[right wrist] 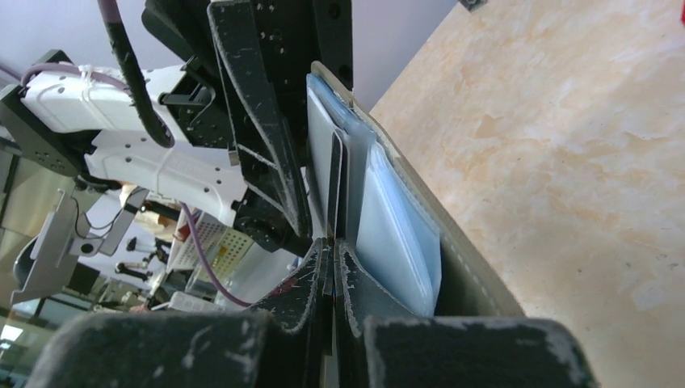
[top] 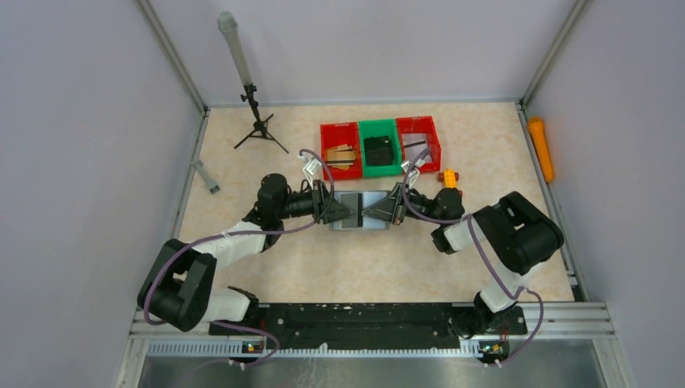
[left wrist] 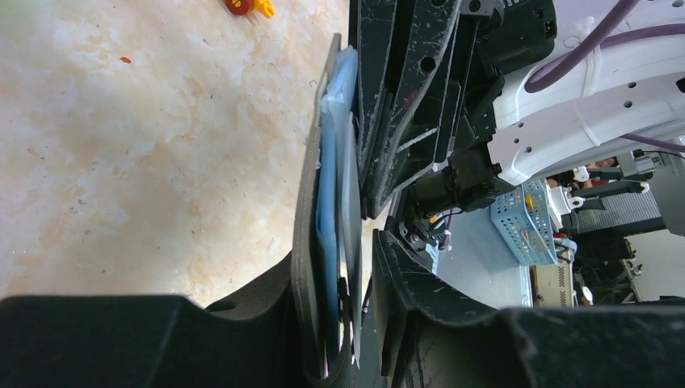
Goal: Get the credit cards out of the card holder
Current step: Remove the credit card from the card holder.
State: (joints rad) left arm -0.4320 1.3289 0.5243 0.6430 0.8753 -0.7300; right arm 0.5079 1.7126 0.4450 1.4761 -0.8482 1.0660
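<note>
Holder (top: 361, 212) sits mid-table in the top view, just in front of three bins (top: 380, 145), with its long axis running left to right. Left gripper (top: 335, 212) meets it from the left end and right gripper (top: 383, 212) from the right end. The two arms are equally near and face each other along that axis. The fingers are too small here to read.

Left wrist view shows the holder edge-on, a thin strip running straight away from the camera. Its grey cover (left wrist: 305, 242) is on the side toward the table (left wrist: 121, 162), and its blue pockets (left wrist: 327, 202) are on the other side. The near end lies in the gap between the left fingers (left wrist: 408, 291), which stand partly apart. The cover rests against one finger, and a slit of light shows beside the other. I still judge the holder to be clamped, not loosely cradled. The right arm's black fingers come in from the far end along the pocket side.

Right wrist view shows the right fingers (right wrist: 363, 291) pressed tight together at the tips. A thin dark edge, by its look a card (right wrist: 336, 186), runs straight out of their seam and up between the pockets. The grey cover lies to the table side, and the left arm's fingers close off the far end.

The coming move looks like a straight pull back to the right along the long axis, sliding the card out of its pocket. With the left fingers clamped, the holder should not drag along with it.
</note>
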